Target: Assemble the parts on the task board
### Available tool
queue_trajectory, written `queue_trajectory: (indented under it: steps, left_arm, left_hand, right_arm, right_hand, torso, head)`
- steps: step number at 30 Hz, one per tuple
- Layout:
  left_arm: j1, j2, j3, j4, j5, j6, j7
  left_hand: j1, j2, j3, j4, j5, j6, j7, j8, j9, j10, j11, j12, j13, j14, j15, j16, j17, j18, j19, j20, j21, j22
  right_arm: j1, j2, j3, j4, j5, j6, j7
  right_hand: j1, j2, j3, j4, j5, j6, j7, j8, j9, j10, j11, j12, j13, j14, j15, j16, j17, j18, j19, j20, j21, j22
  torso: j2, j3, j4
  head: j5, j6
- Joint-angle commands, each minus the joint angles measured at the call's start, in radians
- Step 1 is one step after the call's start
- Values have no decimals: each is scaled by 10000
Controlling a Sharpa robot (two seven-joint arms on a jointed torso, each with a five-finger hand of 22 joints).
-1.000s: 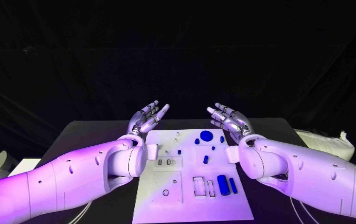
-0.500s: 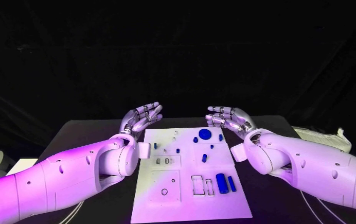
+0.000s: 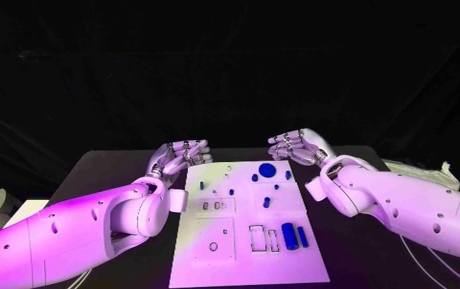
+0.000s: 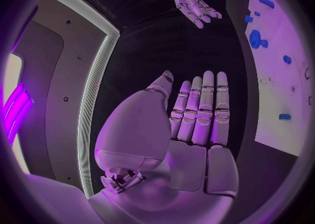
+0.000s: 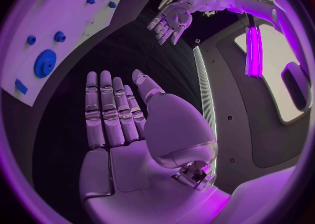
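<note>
I see the task board [image 3: 251, 249] flat in the middle of the black counter [image 3: 106, 166], small blue parts [image 3: 266, 170] scattered on its far and right areas. My left robot hand [image 3: 177, 157] hovers off the board's far left corner, fingers straight, side by side, holding nothing. My right robot hand [image 3: 296, 147] hovers off the far right corner, likewise empty.

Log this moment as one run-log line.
left hand: open, holds nothing, beside board's far left corner | right hand: open, holds nothing, beside far right corner | board: blue parts untouched
</note>
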State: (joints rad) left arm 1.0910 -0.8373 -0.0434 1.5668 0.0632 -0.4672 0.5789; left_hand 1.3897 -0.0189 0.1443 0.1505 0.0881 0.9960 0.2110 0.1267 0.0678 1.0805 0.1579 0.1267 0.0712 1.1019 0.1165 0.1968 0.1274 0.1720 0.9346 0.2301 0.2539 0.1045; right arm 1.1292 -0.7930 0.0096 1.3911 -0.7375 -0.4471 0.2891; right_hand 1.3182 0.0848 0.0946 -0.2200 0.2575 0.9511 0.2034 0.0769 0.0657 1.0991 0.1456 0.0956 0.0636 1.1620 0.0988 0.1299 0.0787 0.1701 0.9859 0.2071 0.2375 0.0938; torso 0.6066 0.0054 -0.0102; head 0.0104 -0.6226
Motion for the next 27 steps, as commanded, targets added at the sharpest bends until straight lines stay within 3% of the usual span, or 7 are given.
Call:
queue_trajectory:
  steps: [1,5,11,13,16,24,27]
  left_arm:
    - [28,-206,20,394,26,594,-28]
    - [55,-520,63,1028,349,702,-108]
    - [89,-708,91,1633,777,711,-94]
    - [104,-752,99,1811,887,691,-80]
    - [150,-800,106,1983,962,670,-73]
    - [266,-970,114,2327,1022,658,-85]
    - [310,-1046,117,2433,1028,648,-93]
  left_hand:
    - [107,7,-10,-97,-57,84,6,-84,-14,108,-21,-63,-16,109,-20,-86,27,132,106,-14,-82,-29]
    - [97,10,-58,-176,-55,161,-15,-195,-22,231,-52,-188,-22,359,-86,-69,142,134,357,-79,-87,-70]
    - [22,-5,-123,-168,-63,153,-1,-262,-28,223,-37,-263,-29,375,-80,-106,173,125,409,-85,-118,-100]
    - [1,-14,-147,-167,-63,147,2,-283,-30,216,-32,-285,-31,363,-73,-126,177,122,416,-84,-132,-111]
    - [-8,-26,-170,-178,-63,139,4,-306,-31,203,-26,-312,-34,347,-66,-150,180,120,420,-80,-148,-123]
    - [-10,-40,-198,-200,-63,130,9,-338,-32,183,-17,-351,-37,320,-55,-186,184,116,423,-74,-173,-141]
    - [-10,-40,-198,-200,-63,130,9,-338,-32,183,-17,-351,-37,320,-55,-186,184,116,423,-74,-173,-141]
  right_arm:
    - [130,-35,23,-21,-3047,547,-473]
    - [334,-75,79,34,-5437,1032,-1386]
    - [527,-95,123,218,-7503,1396,-2360]
    - [616,-133,137,327,-8004,1511,-2682]
    - [741,-150,147,401,-8531,1734,-3081]
    - [938,-52,155,454,-9516,2249,-3749]
    - [985,-4,156,475,-9751,2309,-3852]
  right_hand:
    - [69,-238,545,-571,-202,796,-279,-57,33,1132,-363,-126,18,1413,-520,234,264,135,1570,-647,766,228]
    - [11,-388,624,-629,-219,956,-357,-85,28,1360,-465,-235,20,1901,-670,337,433,131,1951,-832,1114,386]
    - [43,-512,745,-603,-635,1553,-661,60,104,2107,-814,-145,113,3489,-1138,1194,1110,131,3134,-1331,2301,997]
    - [-56,-617,848,-560,-726,1615,-709,-8,93,2187,-837,-234,115,3507,-1209,1813,1551,101,3301,-1443,2698,1235]
    - [-180,-654,1028,-485,-787,1558,-707,-112,66,2070,-834,-340,75,3514,-1214,2373,1972,84,3325,-1479,3025,1446]
    - [-520,-1012,1608,-214,-1076,1393,-706,-141,52,1297,-779,-360,-17,3442,-1138,3888,3052,75,3286,-1460,3983,2107]
    - [-573,-1253,1991,-20,-1108,1334,-701,-133,62,1161,-745,-326,0,3369,-1091,4613,3572,-69,3396,-1420,5350,3625]
  torso:
    - [383,-12,95]
    - [710,-39,189]
    - [1002,-62,336]
    - [1088,-70,395]
    - [1198,-85,492]
    - [1438,-104,567]
    - [1525,-99,578]
  head:
    - [-69,81]
    - [-162,167]
    - [-313,218]
    - [-367,277]
    - [-452,270]
    - [-589,313]
    - [-611,336]
